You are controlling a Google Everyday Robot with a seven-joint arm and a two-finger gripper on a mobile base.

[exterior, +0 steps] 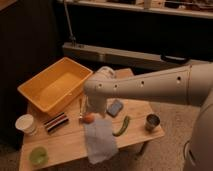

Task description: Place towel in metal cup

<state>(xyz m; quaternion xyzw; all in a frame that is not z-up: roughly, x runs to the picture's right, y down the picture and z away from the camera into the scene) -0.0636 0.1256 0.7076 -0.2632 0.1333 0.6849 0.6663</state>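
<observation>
The towel (100,141), a limp pale bluish-white cloth, lies flat on the wooden table (65,145) and hangs a little over its front edge. The metal cup (152,122), short and shiny with a dark inside, stands upright at the table's right end, apart from the towel. My arm (145,87) reaches in from the right across the table. My gripper (81,113) points down at the arm's end, well above the towel's far end and a small orange ball (88,118). It holds nothing that I can see.
A yellow bin (54,89) stands at the back left. A blue block (115,107) and a green pepper (121,126) lie between towel and metal cup. A white paper cup (25,123), a dark striped packet (55,122) and a green cup (37,155) are on the left.
</observation>
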